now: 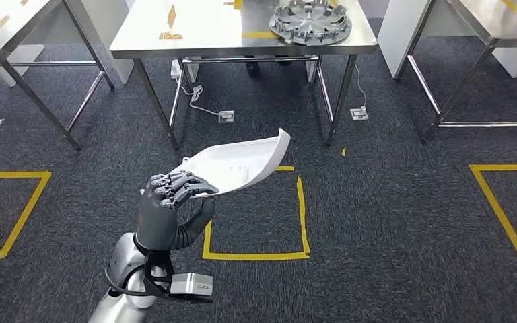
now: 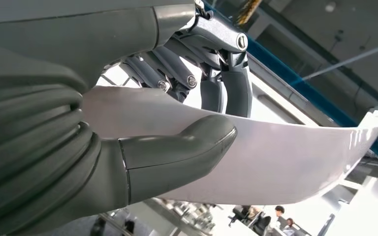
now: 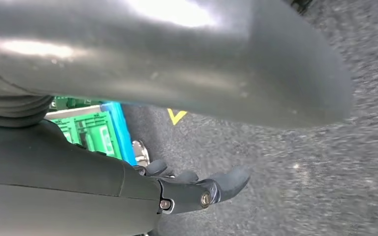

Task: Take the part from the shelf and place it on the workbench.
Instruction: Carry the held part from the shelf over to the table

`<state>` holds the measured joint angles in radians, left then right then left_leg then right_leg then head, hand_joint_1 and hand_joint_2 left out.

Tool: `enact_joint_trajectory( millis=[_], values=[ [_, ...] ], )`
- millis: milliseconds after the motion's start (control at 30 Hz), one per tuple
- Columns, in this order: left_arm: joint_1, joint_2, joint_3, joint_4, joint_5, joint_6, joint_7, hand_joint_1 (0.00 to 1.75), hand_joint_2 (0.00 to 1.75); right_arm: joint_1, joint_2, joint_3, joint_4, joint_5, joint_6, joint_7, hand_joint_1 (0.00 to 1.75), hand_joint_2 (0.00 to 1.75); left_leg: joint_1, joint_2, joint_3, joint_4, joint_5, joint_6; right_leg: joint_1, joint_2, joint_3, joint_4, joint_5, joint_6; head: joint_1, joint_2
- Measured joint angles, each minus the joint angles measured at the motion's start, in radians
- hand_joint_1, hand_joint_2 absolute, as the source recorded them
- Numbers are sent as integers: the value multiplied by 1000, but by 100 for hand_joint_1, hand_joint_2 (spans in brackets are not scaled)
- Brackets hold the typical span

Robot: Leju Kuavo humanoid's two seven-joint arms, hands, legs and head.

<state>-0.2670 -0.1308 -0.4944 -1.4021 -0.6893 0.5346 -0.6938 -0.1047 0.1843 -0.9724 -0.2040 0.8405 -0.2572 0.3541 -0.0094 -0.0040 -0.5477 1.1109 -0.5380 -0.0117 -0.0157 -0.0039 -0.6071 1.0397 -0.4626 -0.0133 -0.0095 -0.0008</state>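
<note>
My left hand (image 1: 170, 205) holds a curved white plastic part (image 1: 239, 163) by its near end, out over the dark carpet. In the left wrist view the thumb (image 2: 177, 155) presses one face of the white part (image 2: 285, 157) and the darker fingers (image 2: 216, 88) wrap the other. The steel workbench (image 1: 202, 33) stands ahead at the top of the head view, some way beyond the part. My right hand (image 3: 197, 189) hangs over the carpet with its fingers loosely apart and nothing in it.
A round grey slotted disc (image 1: 311, 20) lies on the workbench's right end. More steel tables stand at the left (image 1: 13, 27) and right (image 1: 485, 27). Yellow tape squares (image 1: 256, 254) mark the carpet. Green and blue crates (image 3: 96, 132) show behind my right hand.
</note>
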Motion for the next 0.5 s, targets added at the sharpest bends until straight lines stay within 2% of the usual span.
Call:
enact_joint_trajectory(
  millis=[33,100,133,167,200,267,300,333,400,467,500],
  values=[
    [0,0,0,-1,0,0,0,175,175,0,0,0,0,0,0,-2,0,0,2,0,-37,59,-11,-5,-1,0,8,-2,-6,-5,-2,0],
    [1,2,0,-1,0,0,0,175,175,0,0,0,0,1,-1,-8,0,0,4,0,-120,172,-55,-13,0,2,22,-3,-18,-10,-3,0],
    [2,3,0,-1,0,0,0,175,175,1,0,0,0,1,-1,-10,0,0,4,0,-151,200,-68,-14,0,4,29,-3,-24,-11,-4,0],
    [3,4,0,-1,0,0,0,175,175,1,0,0,0,1,-1,-10,0,0,4,0,-167,199,-60,-13,0,6,38,-3,-31,-11,-3,0],
    [3,5,0,-1,0,0,0,175,175,1,1,0,0,1,0,-10,0,0,4,0,-166,165,-28,-10,1,8,48,-3,-39,-10,-4,0],
    [3,5,0,-2,0,0,0,175,175,1,2,0,0,2,1,-10,0,0,0,-1,-131,35,72,2,1,11,68,-3,-53,-8,-3,0],
    [2,5,0,-2,1,0,0,175,175,0,2,0,0,2,0,-11,0,0,-3,-1,-114,-22,97,8,2,12,74,-2,-59,-5,-4,0],
    [2,5,0,-3,2,-1,0,175,175,0,2,0,0,2,0,-12,0,0,-6,-2,-102,-56,110,14,3,13,76,-2,-65,0,-3,0],
    [2,5,0,-5,5,-4,0,175,175,0,2,0,0,3,-3,-13,0,0,-9,-3,-93,-71,105,20,4,14,79,-4,-74,12,-4,0],
    [2,3,1,-9,5,-6,-1,175,175,-1,2,0,0,4,-4,-12,0,0,-2,-3,-79,-82,116,28,4,13,83,1,-85,23,-2,0],
    [0,2,1,-10,5,-8,-1,175,175,-2,1,0,-1,6,-5,-11,0,0,1,-2,-71,-90,116,33,4,12,75,22,-97,28,-1,0]
  ],
)
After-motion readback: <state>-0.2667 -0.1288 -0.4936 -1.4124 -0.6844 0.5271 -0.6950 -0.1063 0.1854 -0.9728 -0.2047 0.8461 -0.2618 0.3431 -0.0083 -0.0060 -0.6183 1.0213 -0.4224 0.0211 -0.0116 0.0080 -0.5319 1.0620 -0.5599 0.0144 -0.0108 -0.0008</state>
